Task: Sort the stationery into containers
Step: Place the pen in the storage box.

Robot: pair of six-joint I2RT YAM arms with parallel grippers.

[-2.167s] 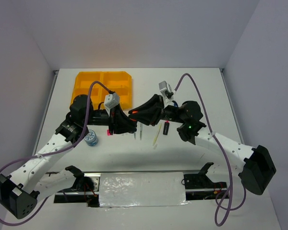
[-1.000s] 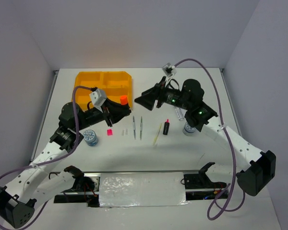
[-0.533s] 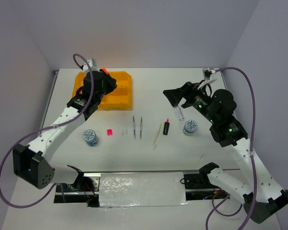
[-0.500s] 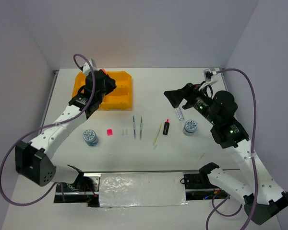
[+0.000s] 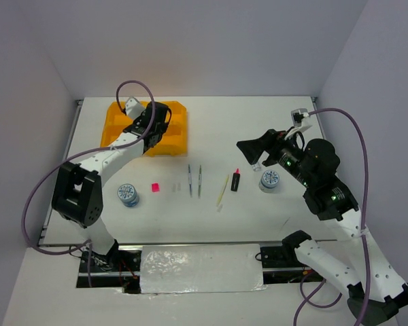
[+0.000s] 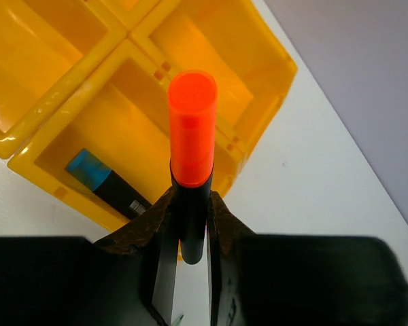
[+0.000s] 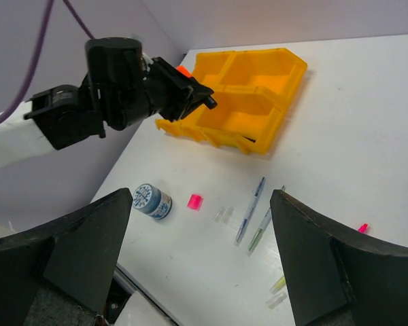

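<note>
While the right gripper (image 7: 200, 204) hangs with its jaws wide apart, well to the right of the orange-yellow four-compartment plastic tray (image 5: 179, 129), two thin grey pens (image 5: 190, 180), a tiny pink square (image 5: 155, 186) and a round grey-blue roll (image 5: 128, 195) lie on the tray's near side. Farther back, the left gripper (image 6: 190, 204) is clamped on a short black marker with an orange cap (image 6: 191, 136), held above a tray compartment where a blue-capped black marker (image 6: 105, 183) lies.

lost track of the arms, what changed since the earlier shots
The left gripper carried the orange-capped marker from mid-table out over the tray, still clamped. The right gripper pulled away to the right, jaws open. The pens and pink-capped marker stayed put.
</note>
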